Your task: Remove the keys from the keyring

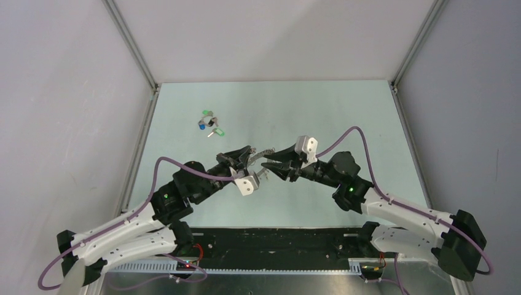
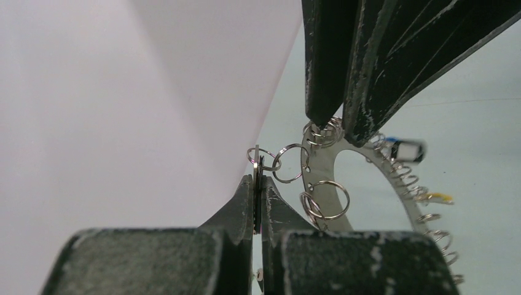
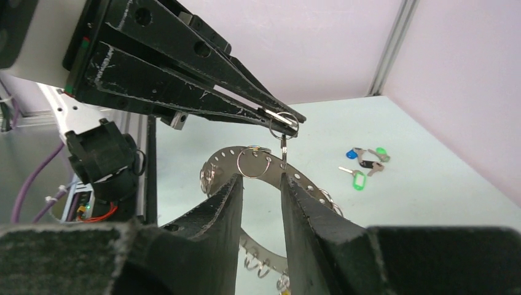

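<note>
We see a pale green table point(image 1: 307, 110) with walls point(image 1: 74, 92) on three sides. Toward its far left a small cluster of loose keys point(image 1: 209, 123) lies flat on it, touching or just beside one another. We make out blue, green and black tags, and one green-tagged key lies a little apart at the cluster's near edge.

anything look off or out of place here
Nothing broken or spilled. The keyring hangs by its wire loops from the left gripper, the right gripper open just short of its rim; loose keys lie bunched on the table.
</note>
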Action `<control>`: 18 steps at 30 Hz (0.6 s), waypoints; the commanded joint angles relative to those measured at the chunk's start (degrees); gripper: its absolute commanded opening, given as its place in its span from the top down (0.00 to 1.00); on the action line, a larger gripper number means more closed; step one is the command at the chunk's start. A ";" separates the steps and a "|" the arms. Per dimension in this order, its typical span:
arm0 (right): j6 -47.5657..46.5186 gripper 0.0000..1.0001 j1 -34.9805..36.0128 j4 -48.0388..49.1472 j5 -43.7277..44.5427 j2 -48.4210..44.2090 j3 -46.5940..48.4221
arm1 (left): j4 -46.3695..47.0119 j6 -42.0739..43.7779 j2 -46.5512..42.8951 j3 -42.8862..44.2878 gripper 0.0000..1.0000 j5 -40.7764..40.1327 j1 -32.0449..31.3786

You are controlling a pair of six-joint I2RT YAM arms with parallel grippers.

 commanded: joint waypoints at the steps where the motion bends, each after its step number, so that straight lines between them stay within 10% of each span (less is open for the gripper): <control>1: -4.19 0.66 0.58 5.52 3.02 1.43 2.01 | 4.51 0.43 -0.89 0.92 1.00 0.07 0.14; 18: -5.11 0.71 0.89 4.31 1.99 6.66 7.35 | 4.51 0.34 -0.92 0.86 1.00 0.42 0.16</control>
